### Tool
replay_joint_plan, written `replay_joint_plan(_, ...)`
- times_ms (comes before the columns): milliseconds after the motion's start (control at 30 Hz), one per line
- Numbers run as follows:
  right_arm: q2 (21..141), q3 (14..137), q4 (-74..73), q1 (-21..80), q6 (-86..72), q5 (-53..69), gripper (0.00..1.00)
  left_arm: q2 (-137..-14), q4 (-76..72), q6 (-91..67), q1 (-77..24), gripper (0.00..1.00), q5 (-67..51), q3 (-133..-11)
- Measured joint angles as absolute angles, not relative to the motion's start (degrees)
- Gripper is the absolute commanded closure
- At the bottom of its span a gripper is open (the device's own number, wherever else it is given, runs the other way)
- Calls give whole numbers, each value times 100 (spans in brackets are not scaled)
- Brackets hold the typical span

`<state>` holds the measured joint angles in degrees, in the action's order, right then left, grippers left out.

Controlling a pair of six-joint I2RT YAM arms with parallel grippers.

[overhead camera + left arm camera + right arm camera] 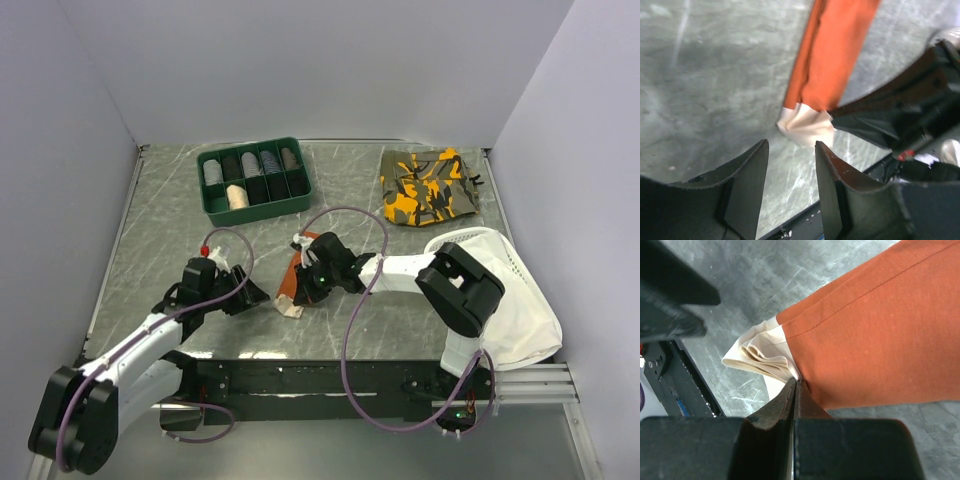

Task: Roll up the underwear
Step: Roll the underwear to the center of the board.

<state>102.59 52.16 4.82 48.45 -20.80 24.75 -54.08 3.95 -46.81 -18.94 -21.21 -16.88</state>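
Rust-orange underwear (290, 280), folded to a narrow strip w/ its cream waistband end nearest the arms, lies mid-way across the grey marbled table (160, 230). Right gripper (796, 382) is closed tight, tips pressed at the seam where cream meets orange; can't tell if any cloth is nipped between. Left gripper (250, 297) sits just beside the cream end, fingers (752, 185) partway apart, nothing between them. Green tray (255, 205) & camo garment (430, 185) lie at the far side.
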Motion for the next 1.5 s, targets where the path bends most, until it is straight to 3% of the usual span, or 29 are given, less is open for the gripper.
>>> replay_joint_plan(467,10339,5216,563,4768,-2165,2517,100,-4842,-290,-4724,-1896,55,-2593,-1109)
replay_joint_plan(1500,10344,5227,548,4757,-2156,2515,100,-6925,-1463,-4132,-2154,48,-2617,-1487)
